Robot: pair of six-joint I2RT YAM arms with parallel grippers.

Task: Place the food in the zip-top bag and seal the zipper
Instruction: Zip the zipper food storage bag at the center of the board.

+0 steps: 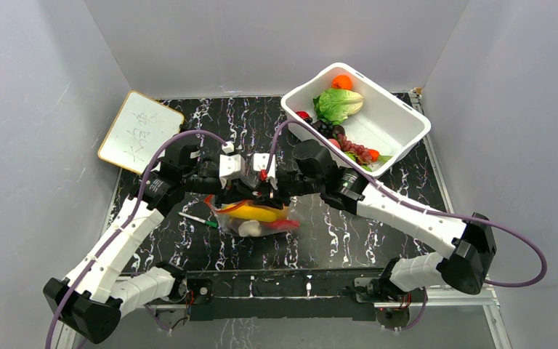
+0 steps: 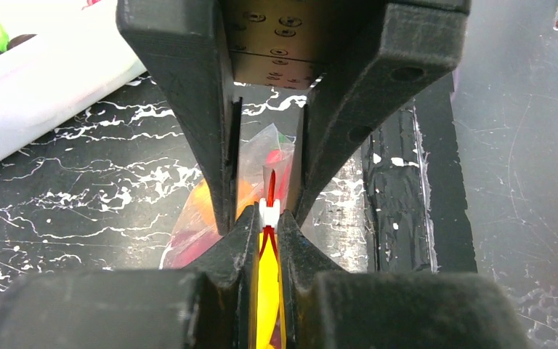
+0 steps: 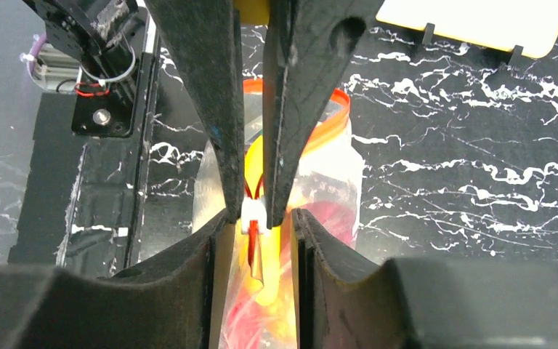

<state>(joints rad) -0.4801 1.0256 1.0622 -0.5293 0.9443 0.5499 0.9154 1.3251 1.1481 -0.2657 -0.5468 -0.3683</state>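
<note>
Looks like sealing: left claw (image 2: 267, 218) clamped on the zipper (image 2: 269, 251), right claw (image 3: 259, 218) just opposite, slightly open astride it; next calls for pinching, then sliding.

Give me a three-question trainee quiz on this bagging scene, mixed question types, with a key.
1. True or false: the white tub holds food.
2. The left gripper, jaws shut, pinches: A lettuce, B the zipper, C the whiteboard?
3. Fill in: from above, the pen lies to the ___ of the bag.
Key: 1 true; 2 B; 3 left.
</note>
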